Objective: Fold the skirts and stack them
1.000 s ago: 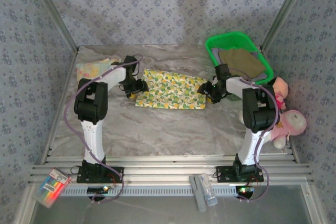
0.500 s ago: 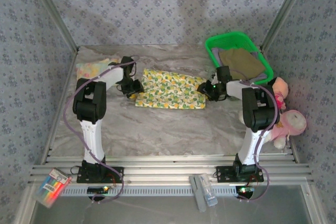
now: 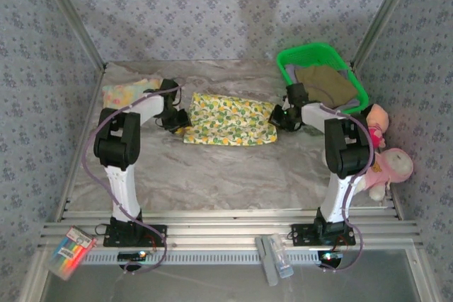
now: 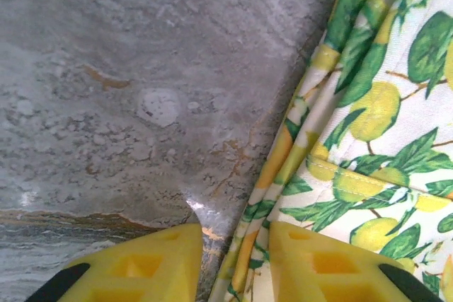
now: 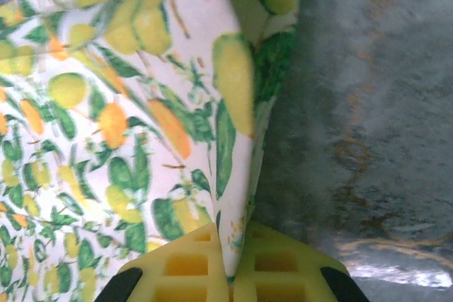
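Observation:
The yellow-green fruit-print skirt [image 3: 230, 119] lies folded in a wide strip across the middle of the marble table [image 3: 212, 167]. At its left end my left gripper [image 3: 177, 119] stands open. In the left wrist view the skirt's [image 4: 375, 118] layered edge runs into the gap between the fingers of the left gripper [image 4: 237, 235]. My right gripper [image 3: 281, 117] is at the right end. The right wrist view shows the right gripper [image 5: 233, 238] shut on a raised fold of the skirt [image 5: 127, 125]. The pastel floral skirt [image 3: 124, 92] lies folded at the far left. The olive-khaki skirt [image 3: 325, 84] sits in the green basket [image 3: 311, 51].
Two pink plush toys [image 3: 386, 164] lie by the right wall near the right arm. The basket stands in the far right corner. A marker pack [image 3: 71, 251] and a grey object [image 3: 272, 259] rest on the near rails. Patterned walls close in three sides.
My right gripper has moved a little farther back with the skirt's right corner, so the right end now lies squarer. The left gripper has hardly moved at the left edge.

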